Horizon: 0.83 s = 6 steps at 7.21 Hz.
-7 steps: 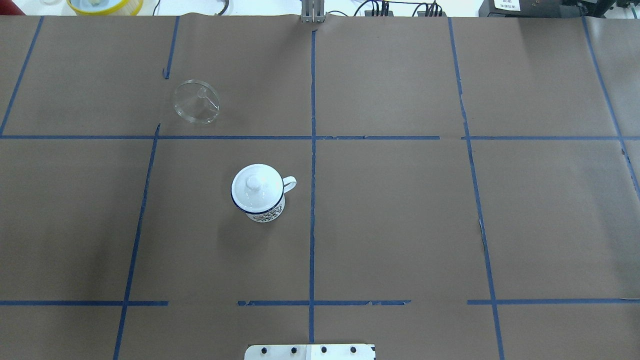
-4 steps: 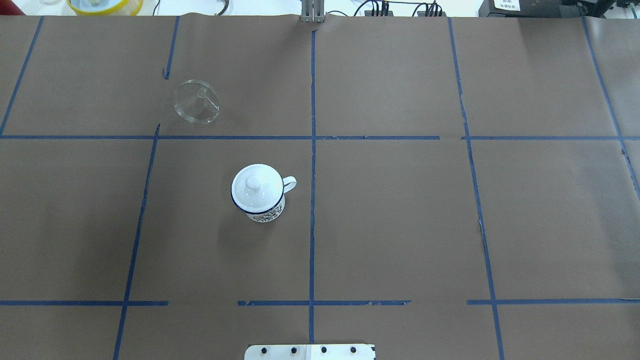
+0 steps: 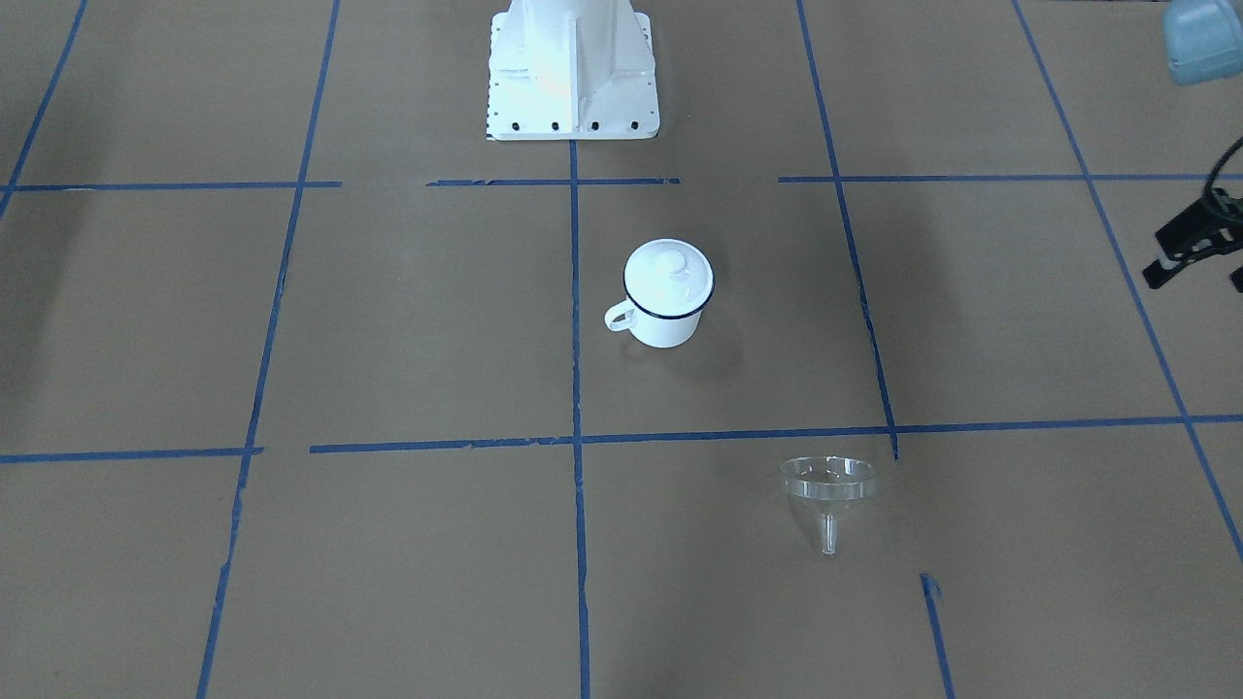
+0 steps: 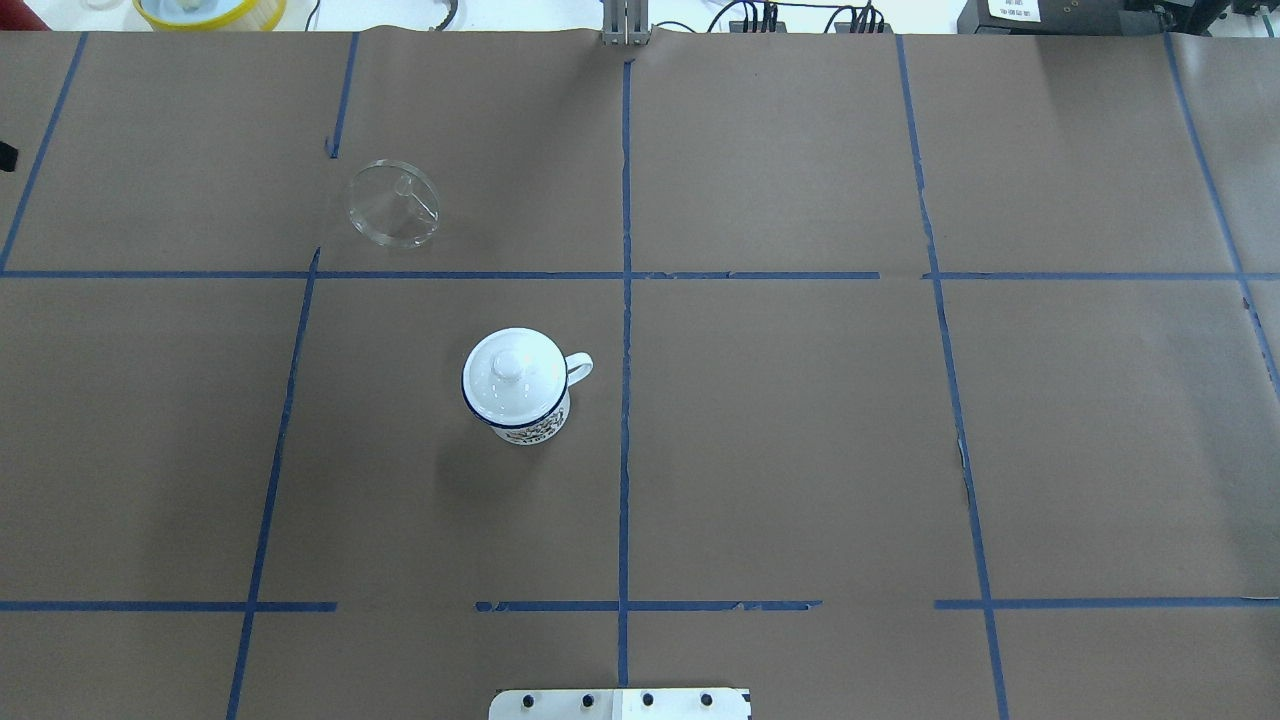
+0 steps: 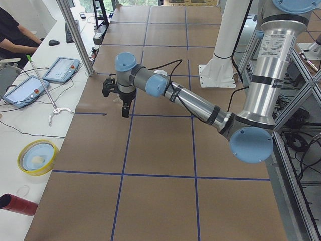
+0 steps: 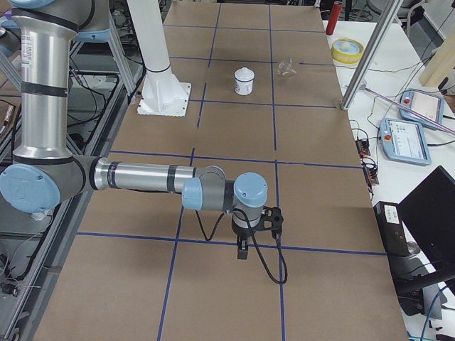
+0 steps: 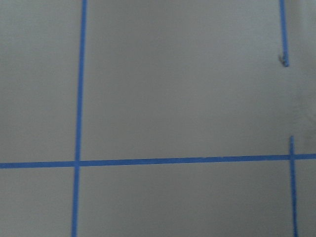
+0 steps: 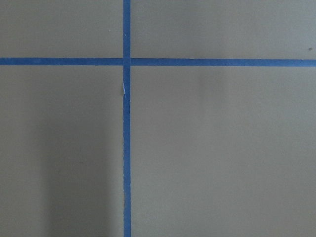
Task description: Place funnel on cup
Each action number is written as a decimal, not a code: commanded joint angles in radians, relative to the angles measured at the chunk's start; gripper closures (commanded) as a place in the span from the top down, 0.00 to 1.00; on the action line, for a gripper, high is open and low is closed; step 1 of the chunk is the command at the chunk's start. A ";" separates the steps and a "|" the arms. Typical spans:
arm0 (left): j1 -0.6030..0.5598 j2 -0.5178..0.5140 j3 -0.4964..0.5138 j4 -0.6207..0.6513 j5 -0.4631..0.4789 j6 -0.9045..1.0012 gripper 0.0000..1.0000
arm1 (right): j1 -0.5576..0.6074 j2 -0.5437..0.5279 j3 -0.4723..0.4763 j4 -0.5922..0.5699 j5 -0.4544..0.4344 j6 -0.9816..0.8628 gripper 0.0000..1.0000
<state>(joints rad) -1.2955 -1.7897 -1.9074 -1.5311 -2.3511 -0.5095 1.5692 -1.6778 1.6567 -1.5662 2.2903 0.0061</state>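
The clear funnel (image 4: 393, 203) lies on its side on the brown table cover, far left of centre; it also shows in the front view (image 3: 828, 482). The white cup (image 4: 515, 385) with a dark blue rim stands nearer the robot, handle to the right, and a white knobbed lid (image 4: 508, 365) sits on it. My left gripper (image 5: 124, 113) hangs over the table's far left part, well away from the funnel; only its edge shows in the front view (image 3: 1196, 262), and it is open. My right gripper (image 6: 243, 249) hangs over the right end, open.
The robot's white base plate (image 4: 620, 703) sits at the near middle edge. A yellow bowl (image 4: 210, 10) and cables lie beyond the far edge. A metal post (image 4: 625, 25) stands at the far middle. Blue tape lines grid the cover.
A black tip of the left gripper has come into the overhead view's left edge. The funnel, cup and lid have not moved.
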 commanded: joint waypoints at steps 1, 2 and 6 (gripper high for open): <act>0.148 -0.117 -0.037 0.000 0.059 -0.191 1.00 | 0.000 0.000 0.000 0.000 0.000 0.000 1.00; 0.251 -0.158 -0.051 0.003 0.129 -0.289 1.00 | 0.000 0.001 0.000 0.000 0.000 0.000 1.00; 0.551 -0.328 -0.033 0.139 0.371 -0.475 1.00 | 0.000 0.000 0.000 0.000 0.000 0.000 1.00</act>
<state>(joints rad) -0.8338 -2.0712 -1.9479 -1.4381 -2.0675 -0.9570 1.5693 -1.6779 1.6567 -1.5662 2.2902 0.0061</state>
